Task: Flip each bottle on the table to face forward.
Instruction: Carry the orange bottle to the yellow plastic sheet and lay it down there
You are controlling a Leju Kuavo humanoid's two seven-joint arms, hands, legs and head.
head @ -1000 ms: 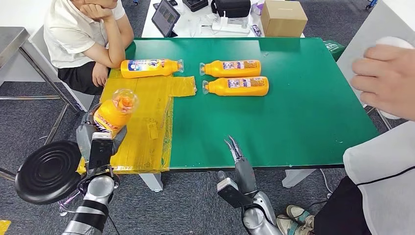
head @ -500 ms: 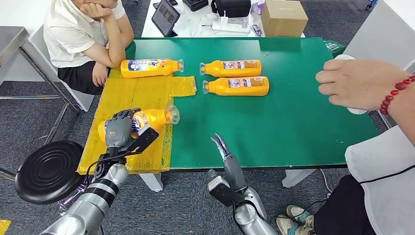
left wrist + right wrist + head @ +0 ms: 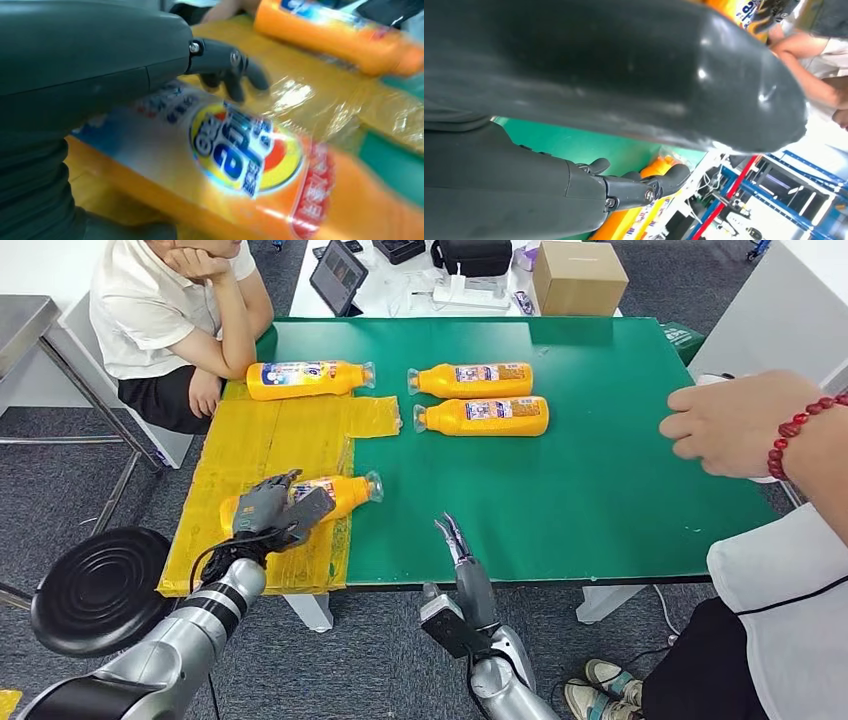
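Observation:
Four orange bottles lie on the green table [image 3: 600, 470]. One bottle [image 3: 335, 495] lies on the yellow sheet [image 3: 270, 440] near the front left, cap to the right; my left hand [image 3: 272, 512] is open over its base end. In the left wrist view its label [image 3: 240, 155] faces up, with my fingers [image 3: 227, 67] open over its far side. Another bottle [image 3: 305, 378] lies at the sheet's far end. Two bottles [image 3: 470, 378] [image 3: 485, 415] lie side by side mid-table. My right hand [image 3: 455, 540] stands open at the front edge, fingers straight, holding nothing.
A person [image 3: 170, 310] sits at the table's far left corner. Another person's hand [image 3: 740, 425] with a red bead bracelet reaches over the right edge. A black stool [image 3: 100, 590] stands at front left. A cardboard box [image 3: 578, 278] and a tablet [image 3: 338, 275] sit behind the table.
My left hand has brought the bottle down from a raised, tilted hold onto the yellow sheet, lying with its cap to the right. The person's hand at the right has shifted.

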